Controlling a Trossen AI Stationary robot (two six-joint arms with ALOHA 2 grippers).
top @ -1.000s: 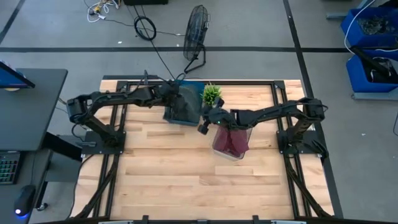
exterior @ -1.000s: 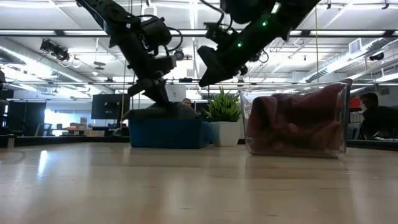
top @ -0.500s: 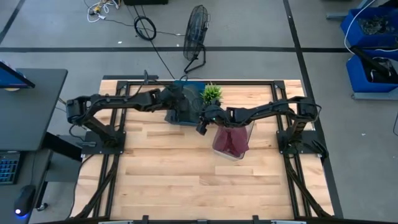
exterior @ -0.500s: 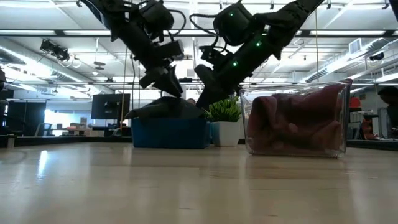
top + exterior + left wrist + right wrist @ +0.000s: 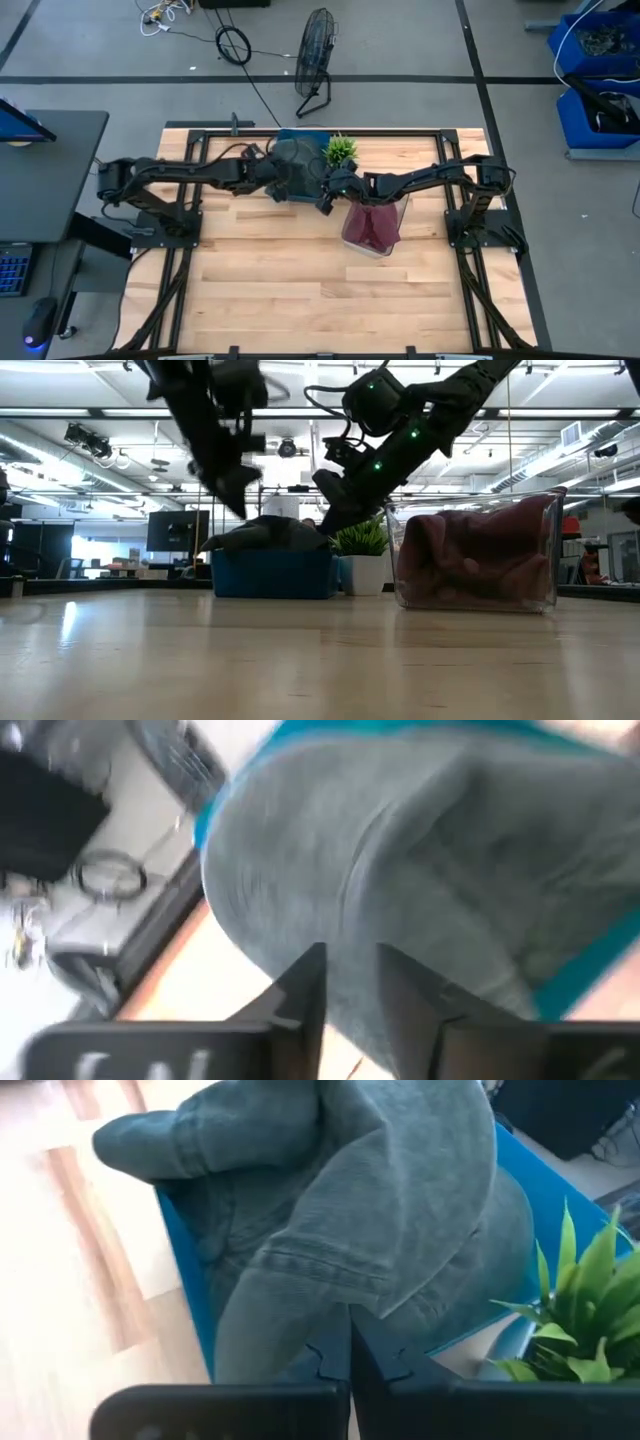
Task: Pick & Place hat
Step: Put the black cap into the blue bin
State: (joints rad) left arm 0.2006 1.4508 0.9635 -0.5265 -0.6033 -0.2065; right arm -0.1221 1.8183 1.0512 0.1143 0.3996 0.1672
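- So, wooden plank table (image 5: 300,280) in a black frame, grey concrete floor around it with dark tape lines.
- Floor fan (image 5: 316,48) and coiled cable (image 5: 234,44) lie beyond the far edge; blue crates (image 5: 598,60) stand far right, dark desk (image 5: 40,170) on the left side.
- Low view: open office or lab behind, ceiling light strips, monitors, a person (only partly seen) at the right edge.
- Grey hat (image 5: 292,158) is draped over the blue bin (image 5: 272,573) at the far middle of the table; its denim-like fabric spills over the rim (seams visible in the right wrist view).
- Small potted plant (image 5: 341,150) sits just beside the bin; clear container (image 5: 374,226) with dark red cloth (image 5: 480,555) is near it.
- Left gripper (image 5: 350,990) is above the near-left side of the bin, fingers slightly parted, nothing between them, hat just ahead.
- Right gripper (image 5: 348,1345) is at the bin's near-right corner, fingers pressed together, empty, close over the hat.
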